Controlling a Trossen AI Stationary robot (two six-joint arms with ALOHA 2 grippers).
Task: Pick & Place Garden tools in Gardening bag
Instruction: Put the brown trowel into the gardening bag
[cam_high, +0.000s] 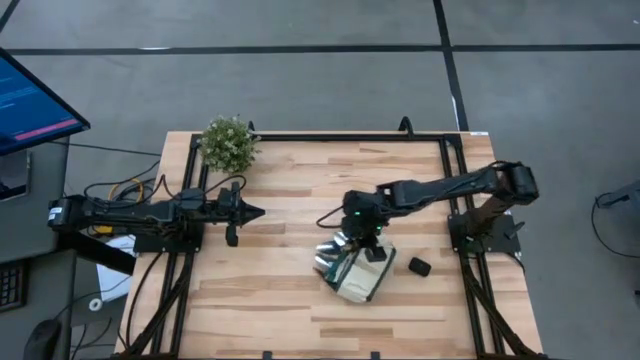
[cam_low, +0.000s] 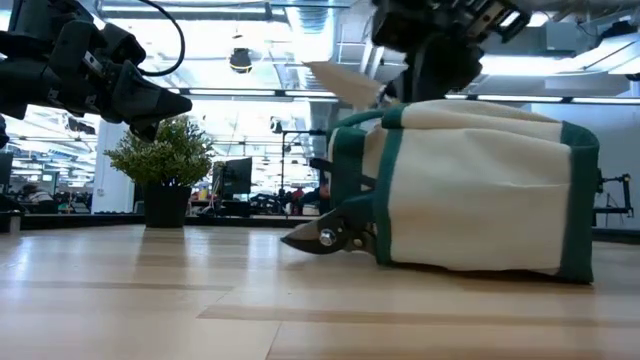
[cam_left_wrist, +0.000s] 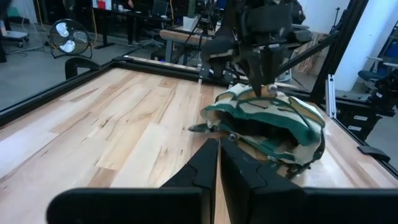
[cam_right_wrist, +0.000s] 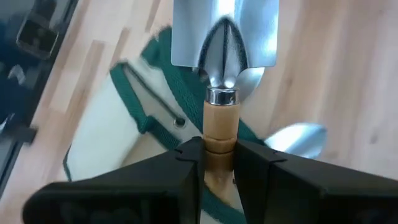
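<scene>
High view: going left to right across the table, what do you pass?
Left tool, shut and empty → bag lying on its side, with the right tool over it, shut on a trowel → small black object.

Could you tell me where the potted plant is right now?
In the high view, the potted plant stands at the table's far left corner, just beyond the idle left tool.

One camera looks straight down on my whole surface; another sits level with it. My wrist cameras look forward, and all four share the gardening bag.
</scene>
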